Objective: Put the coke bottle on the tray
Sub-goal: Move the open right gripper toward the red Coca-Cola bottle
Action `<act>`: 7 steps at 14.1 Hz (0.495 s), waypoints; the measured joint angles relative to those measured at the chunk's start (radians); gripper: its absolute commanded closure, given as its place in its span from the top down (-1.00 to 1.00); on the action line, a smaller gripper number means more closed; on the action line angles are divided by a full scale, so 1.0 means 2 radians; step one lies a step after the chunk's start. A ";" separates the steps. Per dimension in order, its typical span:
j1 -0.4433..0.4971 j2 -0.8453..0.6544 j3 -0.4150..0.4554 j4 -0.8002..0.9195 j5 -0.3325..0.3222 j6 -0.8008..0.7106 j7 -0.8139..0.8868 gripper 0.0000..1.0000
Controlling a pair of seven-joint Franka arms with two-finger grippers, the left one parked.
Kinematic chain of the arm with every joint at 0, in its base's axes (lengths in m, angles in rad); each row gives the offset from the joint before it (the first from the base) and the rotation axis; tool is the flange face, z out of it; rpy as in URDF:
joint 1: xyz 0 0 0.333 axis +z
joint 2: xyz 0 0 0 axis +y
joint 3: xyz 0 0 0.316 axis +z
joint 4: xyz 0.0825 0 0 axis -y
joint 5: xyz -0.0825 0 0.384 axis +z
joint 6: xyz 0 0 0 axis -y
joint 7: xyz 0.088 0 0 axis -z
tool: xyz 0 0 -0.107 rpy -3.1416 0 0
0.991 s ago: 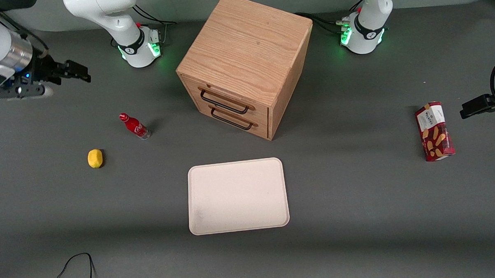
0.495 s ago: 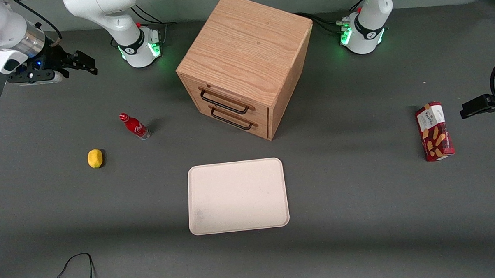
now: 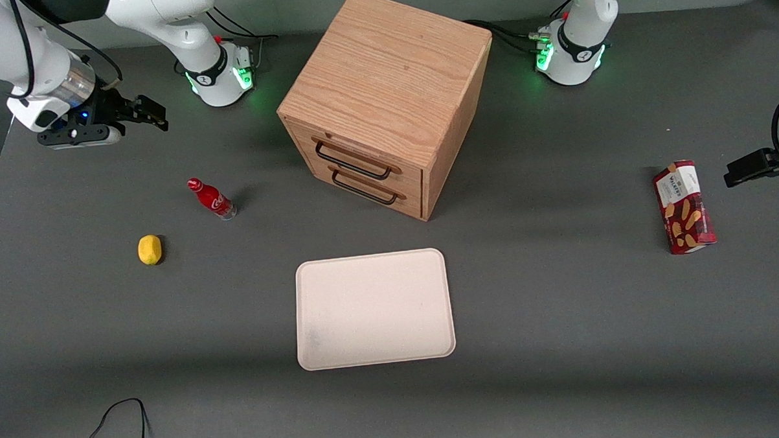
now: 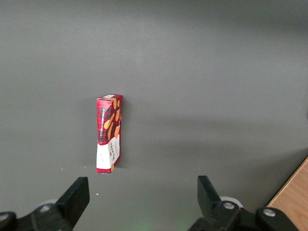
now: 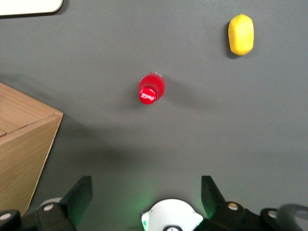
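Observation:
The coke bottle (image 3: 211,198), small and red with a red cap, stands upright on the grey table, toward the working arm's end. It also shows from above in the right wrist view (image 5: 151,89). The cream-white tray (image 3: 374,308) lies flat near the front camera, in front of the drawer cabinet, with nothing on it; one corner shows in the right wrist view (image 5: 29,6). My gripper (image 3: 154,114) hangs open and empty above the table, farther from the front camera than the bottle. Its fingers (image 5: 82,194) stand wide apart.
A yellow lemon (image 3: 149,249) lies nearer the front camera than the bottle, also in the right wrist view (image 5: 240,34). A wooden two-drawer cabinet (image 3: 385,102) stands mid-table. A red snack box (image 3: 683,206) lies toward the parked arm's end. A black cable (image 3: 121,423) loops at the front edge.
My gripper has moved inward over the table toward the bottle and cabinet, staying open. The bottle, tray and lemon have not moved.

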 measured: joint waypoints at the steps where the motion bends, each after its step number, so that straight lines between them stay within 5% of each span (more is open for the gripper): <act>1: 0.000 0.000 0.000 -0.012 0.000 0.017 0.000 1.00; 7: 0.001 0.023 0.002 -0.076 -0.001 0.129 0.000 1.00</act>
